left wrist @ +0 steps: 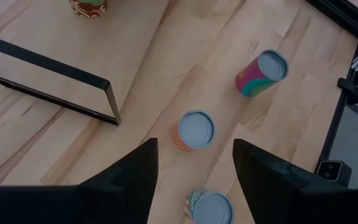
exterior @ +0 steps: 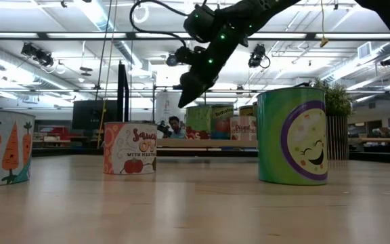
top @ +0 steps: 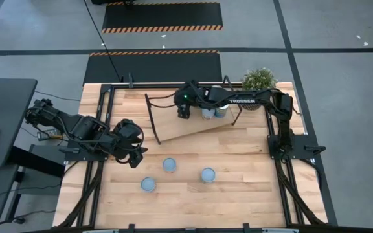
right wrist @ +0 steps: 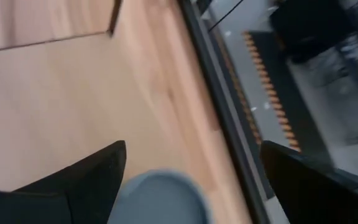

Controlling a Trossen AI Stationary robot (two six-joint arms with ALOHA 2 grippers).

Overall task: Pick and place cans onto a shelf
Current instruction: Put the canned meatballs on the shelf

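Fingers [right wrist: 188,180] spread over can [right wrist: 160,198], above shelf [top: 193,129]

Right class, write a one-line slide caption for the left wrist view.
Left pincer open above three cans on the table, the shelf's black frame end alongside.

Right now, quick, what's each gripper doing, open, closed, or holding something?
Left gripper: open, empty, above the wooden table, near three cans.
Right gripper: open, holding nothing, over the light-wood shelf, a pale-topped can between its fingers.
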